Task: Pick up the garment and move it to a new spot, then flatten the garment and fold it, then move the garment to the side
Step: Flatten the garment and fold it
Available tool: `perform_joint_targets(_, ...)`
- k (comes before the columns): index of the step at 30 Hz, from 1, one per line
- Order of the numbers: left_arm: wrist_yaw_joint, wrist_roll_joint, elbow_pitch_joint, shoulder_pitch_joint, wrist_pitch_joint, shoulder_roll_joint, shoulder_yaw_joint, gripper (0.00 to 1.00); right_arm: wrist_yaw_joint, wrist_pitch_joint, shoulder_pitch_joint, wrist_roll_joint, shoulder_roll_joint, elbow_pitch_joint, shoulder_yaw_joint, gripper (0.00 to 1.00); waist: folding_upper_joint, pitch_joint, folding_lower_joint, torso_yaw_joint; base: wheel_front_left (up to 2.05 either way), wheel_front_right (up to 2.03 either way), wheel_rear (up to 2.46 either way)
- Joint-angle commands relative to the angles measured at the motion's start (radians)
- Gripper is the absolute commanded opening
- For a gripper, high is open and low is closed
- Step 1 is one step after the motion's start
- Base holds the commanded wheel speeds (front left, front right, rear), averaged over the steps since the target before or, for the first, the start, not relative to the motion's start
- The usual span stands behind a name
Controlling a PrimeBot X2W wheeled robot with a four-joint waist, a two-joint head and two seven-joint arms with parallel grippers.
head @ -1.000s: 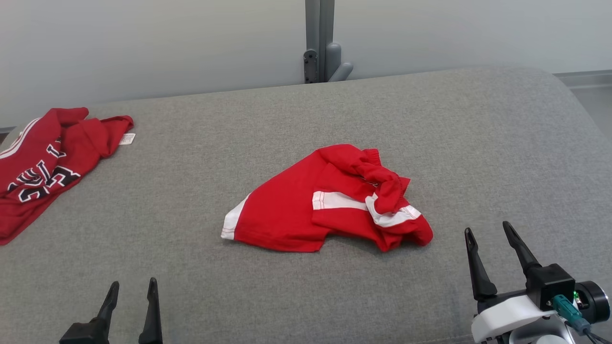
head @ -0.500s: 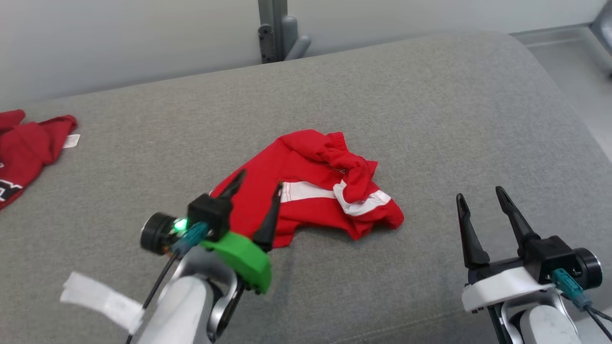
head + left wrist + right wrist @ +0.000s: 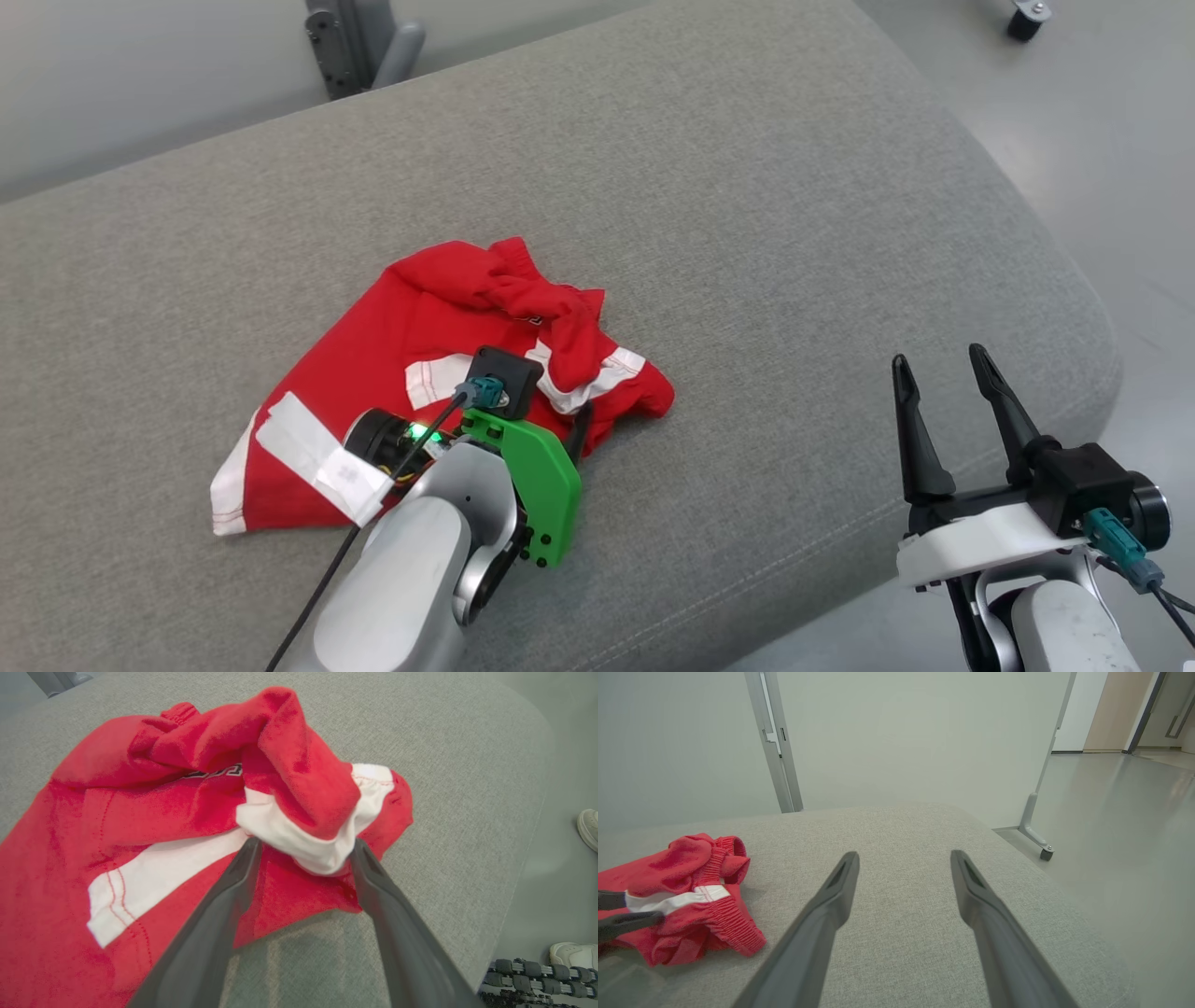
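On the cushion, our left end effector straddles the garment, spread wide. Our right end effector gapes empty.

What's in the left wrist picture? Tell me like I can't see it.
A crumpled red garment with white bands lies on a grey fabric cushion, and the open jaws of the left gripper sit on either side of a bunched fold at its edge. A pale shoe shows on the floor at the right.
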Motion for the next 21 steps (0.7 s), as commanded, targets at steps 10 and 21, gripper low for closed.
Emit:
perform_joint_targets(10, 0.014, -0.129, -0.027, -0.07, -0.092, -0.001, 0.006, 0.0, -0.001, -0.003, -0.011, 0.035, 0.003, 0.011, 0.004, 1.0, -0.0001, 0.027, 0.0, -0.051, 0.0, 0.0, 0.0)
perform_joint_targets(21, 0.225, -0.471, -0.276, -0.248, -0.404, -0.001, -0.109, 0.0, -0.001, -0.003, 0.002, 0.032, 0.002, 0.028, 0.016, 1.0, -0.0001, -0.021, 0.0, -0.05, 0.0, 0.0, 0.0)
